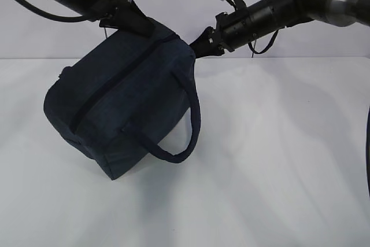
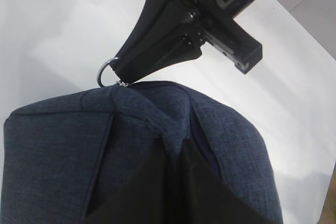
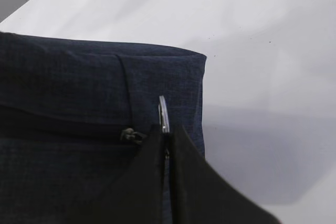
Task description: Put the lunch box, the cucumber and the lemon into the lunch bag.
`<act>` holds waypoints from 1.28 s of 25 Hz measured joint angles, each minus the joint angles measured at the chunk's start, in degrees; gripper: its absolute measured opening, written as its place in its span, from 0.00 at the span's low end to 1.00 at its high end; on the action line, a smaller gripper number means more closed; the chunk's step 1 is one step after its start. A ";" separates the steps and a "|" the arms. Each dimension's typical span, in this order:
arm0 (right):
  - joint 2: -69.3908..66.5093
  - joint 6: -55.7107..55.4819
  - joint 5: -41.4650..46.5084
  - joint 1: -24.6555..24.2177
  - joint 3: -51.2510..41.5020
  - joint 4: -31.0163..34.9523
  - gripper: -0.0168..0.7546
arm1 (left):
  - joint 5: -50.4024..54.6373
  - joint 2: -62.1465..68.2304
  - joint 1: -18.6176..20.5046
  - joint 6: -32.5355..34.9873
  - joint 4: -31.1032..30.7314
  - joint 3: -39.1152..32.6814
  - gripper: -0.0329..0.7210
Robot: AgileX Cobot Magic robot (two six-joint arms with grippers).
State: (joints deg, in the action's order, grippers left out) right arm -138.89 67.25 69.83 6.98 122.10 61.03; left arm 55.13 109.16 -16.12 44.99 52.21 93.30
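The navy lunch bag (image 1: 121,102) hangs tilted over the white table, its top end raised between both arms and its loop handle (image 1: 186,137) dangling. My left gripper (image 1: 141,25) is shut on a pinched fold of the bag's fabric (image 2: 173,124), with the fingertips (image 2: 157,153) either side of it. My right gripper (image 3: 168,128) is shut on the metal ring pull (image 3: 164,113) at the zipper's end. From the left wrist view, the right gripper (image 2: 126,74) grips the ring (image 2: 106,71). The dark zipper line (image 1: 115,79) looks closed. The lunch box, cucumber and lemon are out of view.
The white table (image 1: 277,160) spreads around and under the bag, with a pale wall behind it. The right arm's cable (image 1: 367,143) hangs at the right edge of the exterior view.
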 joint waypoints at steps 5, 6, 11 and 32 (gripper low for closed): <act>0.00 -0.44 0.00 0.00 0.00 0.00 0.03 | 0.00 0.00 0.00 0.00 0.00 0.00 0.06; 0.00 -0.44 0.00 0.00 0.00 0.10 0.04 | 0.00 0.00 0.00 0.00 0.00 0.00 0.06; -0.09 -0.68 -1.24 -0.12 0.00 -0.54 0.29 | 0.29 -0.33 0.00 0.09 0.58 0.00 0.06; 0.13 -17.85 0.16 -2.43 12.58 -12.68 0.61 | -2.59 -0.27 0.00 -2.10 2.16 0.00 0.06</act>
State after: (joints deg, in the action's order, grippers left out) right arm -138.76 49.40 69.99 4.55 134.67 48.35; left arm 52.55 108.89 -16.12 42.89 54.37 93.30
